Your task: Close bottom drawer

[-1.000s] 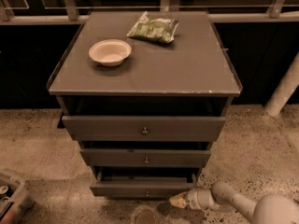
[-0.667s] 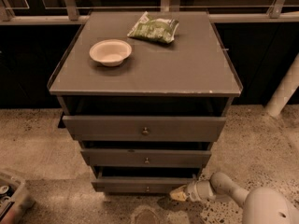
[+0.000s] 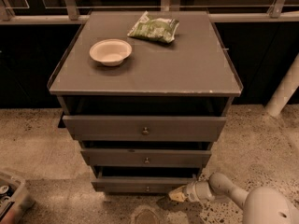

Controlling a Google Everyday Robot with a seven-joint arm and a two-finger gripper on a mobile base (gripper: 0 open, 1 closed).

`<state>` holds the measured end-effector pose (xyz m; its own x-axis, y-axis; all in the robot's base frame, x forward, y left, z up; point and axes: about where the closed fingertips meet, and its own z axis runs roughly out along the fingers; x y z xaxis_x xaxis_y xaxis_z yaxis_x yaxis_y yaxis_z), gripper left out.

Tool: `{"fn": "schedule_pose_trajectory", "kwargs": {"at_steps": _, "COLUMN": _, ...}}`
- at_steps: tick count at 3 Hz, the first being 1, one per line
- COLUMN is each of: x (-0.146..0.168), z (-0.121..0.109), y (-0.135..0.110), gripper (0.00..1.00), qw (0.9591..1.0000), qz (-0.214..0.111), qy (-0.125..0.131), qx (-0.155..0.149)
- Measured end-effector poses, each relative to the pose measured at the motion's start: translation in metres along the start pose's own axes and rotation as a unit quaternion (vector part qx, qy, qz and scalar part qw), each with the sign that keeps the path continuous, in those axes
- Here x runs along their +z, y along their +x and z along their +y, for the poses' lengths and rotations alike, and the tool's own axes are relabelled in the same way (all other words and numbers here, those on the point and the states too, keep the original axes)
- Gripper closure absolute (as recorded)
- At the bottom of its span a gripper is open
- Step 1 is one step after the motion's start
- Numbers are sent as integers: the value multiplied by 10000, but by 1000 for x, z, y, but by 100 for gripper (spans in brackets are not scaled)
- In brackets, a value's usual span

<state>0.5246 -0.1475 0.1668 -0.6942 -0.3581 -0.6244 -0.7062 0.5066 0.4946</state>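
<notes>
The grey cabinet (image 3: pixel 145 73) has three drawers. The bottom drawer (image 3: pixel 140 185) is the lowest, with a slim grey front and a small round knob (image 3: pixel 147 188); it stands slightly pulled out, with a dark gap above its front. My gripper (image 3: pixel 176 195) is low at the drawer's right front corner, its pale tip touching or nearly touching the drawer front. The white arm (image 3: pixel 233 195) reaches in from the lower right.
A white bowl (image 3: pixel 110 52) and a green snack bag (image 3: pixel 154 28) lie on the cabinet top. The top drawer (image 3: pixel 145 127) and middle drawer (image 3: pixel 145 157) also stand slightly out. A bin (image 3: pixel 11 199) sits on the floor at lower left. A white post (image 3: pixel 285 87) stands at right.
The bottom drawer has slid slightly inward. My gripper and arm have moved left and inward with its front.
</notes>
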Motion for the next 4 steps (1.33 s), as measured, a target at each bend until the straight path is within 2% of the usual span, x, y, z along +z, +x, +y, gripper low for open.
{"fn": "schedule_pose_trajectory", "kwargs": {"at_steps": 1, "x": 3, "z": -25, "y": -6, "gripper": 100, "qw": 9991, "qz": -59, "qy": 372, "qx": -177}}
{"fn": "schedule_pose_trajectory", "kwargs": {"at_steps": 2, "x": 2, "z": -24, "y": -5, "gripper": 100, "qw": 9991, "qz": -59, "qy": 373, "qx": -177}}
{"fn": "schedule_pose_trajectory", "kwargs": {"at_steps": 3, "x": -4, "z": -46, "y": -10, "gripper": 100, "qw": 9961, "qz": -140, "qy": 829, "qx": -258}}
{"fn": "schedule_pose_trajectory", "kwargs": {"at_steps": 4, "x": -4, "z": -45, "y": -10, "gripper": 100, "qw": 9961, "qz": -140, "qy": 831, "qx": -259}}
